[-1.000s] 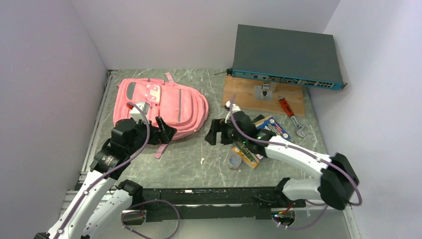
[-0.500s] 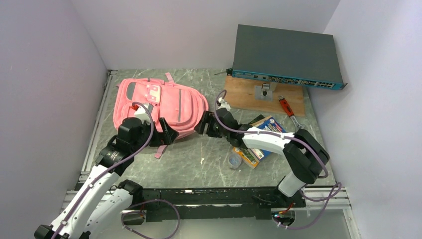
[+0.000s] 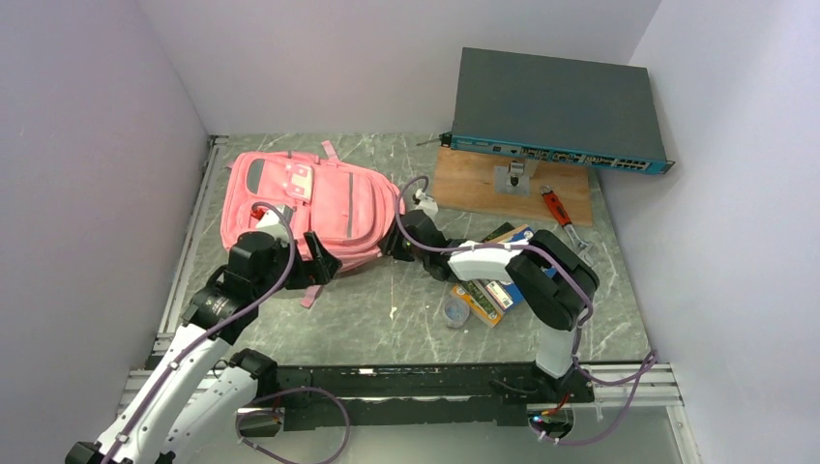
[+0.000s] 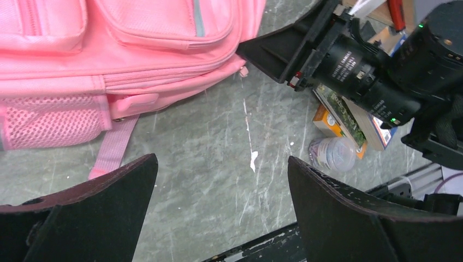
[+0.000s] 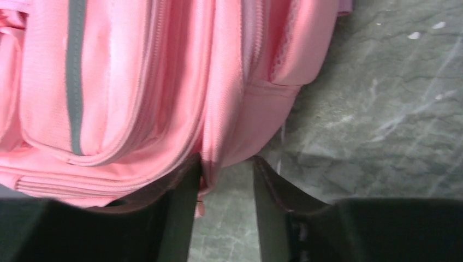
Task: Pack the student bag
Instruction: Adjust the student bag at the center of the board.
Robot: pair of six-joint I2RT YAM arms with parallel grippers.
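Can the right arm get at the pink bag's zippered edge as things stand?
Probably yes: the right gripper is closing right at the student bag's zippered edge, with nothing between. The left gripper hangs open alongside.

Left end effector (image 4: 224, 213) wide, right end effector (image 5: 225, 191) narrow.

Grey switch box (image 3: 556, 101) at rear, wooden board (image 3: 469, 182), red-handled wrench (image 3: 564, 217) beside board.

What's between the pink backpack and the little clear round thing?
Only bare grey table with a small white fleck, no other object. The left wrist view shows it clearly, backpack to clear round thing.
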